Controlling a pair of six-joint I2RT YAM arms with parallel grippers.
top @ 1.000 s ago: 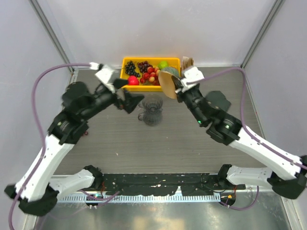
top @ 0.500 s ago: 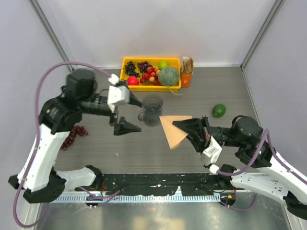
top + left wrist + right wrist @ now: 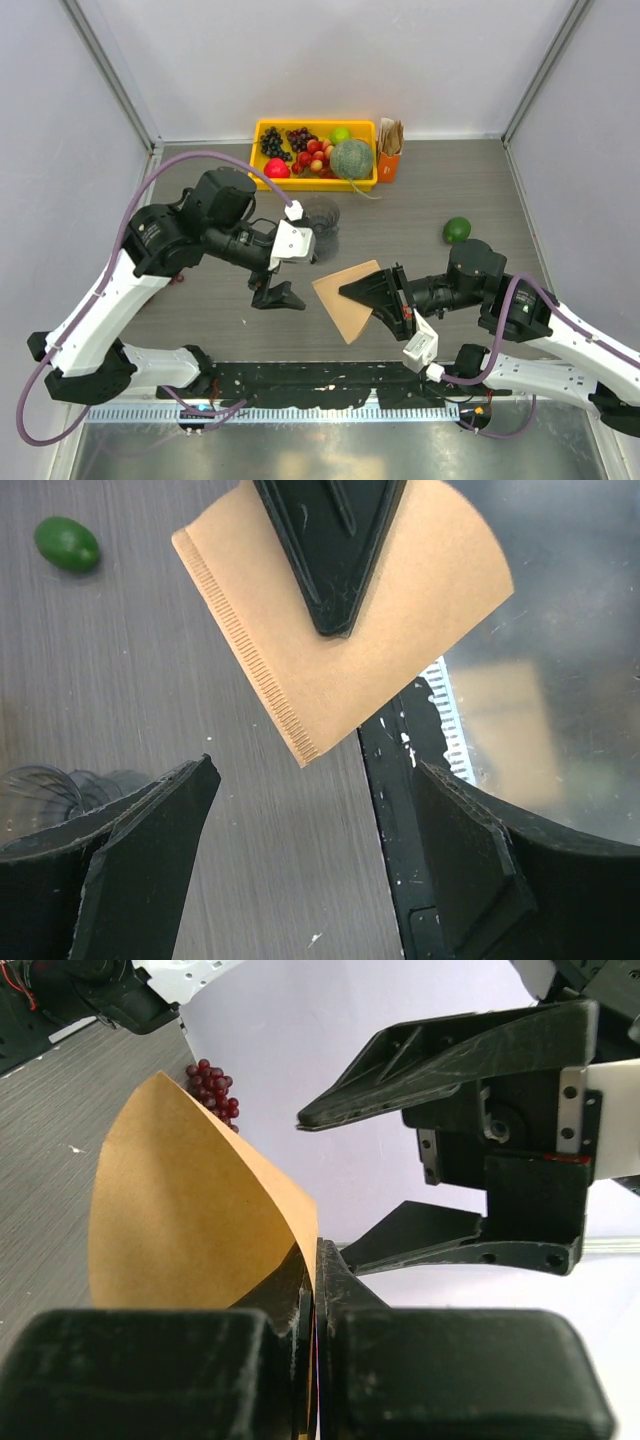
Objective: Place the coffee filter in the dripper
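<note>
The coffee filter (image 3: 345,305), a flat tan paper fan, hangs above the front middle of the table, and my right gripper (image 3: 350,292) is shut on it. In the right wrist view the filter (image 3: 190,1210) bows out to the left of the closed jaws (image 3: 315,1250). My left gripper (image 3: 280,283) is open just left of the filter, with nothing between its fingers. In the left wrist view the filter (image 3: 400,670) hangs beyond the gap between my left gripper's (image 3: 315,775) fingers. The dripper (image 3: 320,215), a smoky clear ribbed cup, stands behind the left wrist, partly hidden; its edge (image 3: 50,785) shows at lower left.
A yellow tray (image 3: 262,128) of fruit sits at the back, with a green melon (image 3: 352,158) at its right end. Beside it stands an orange box of brown papers (image 3: 389,150). A lime (image 3: 456,230) lies right of centre. Red grapes (image 3: 212,1085) lie on the table's left.
My right arm carried the filter from beside the tray down to the front middle. My left arm swung from the back left to the centre, and its open jaws now face the filter.
</note>
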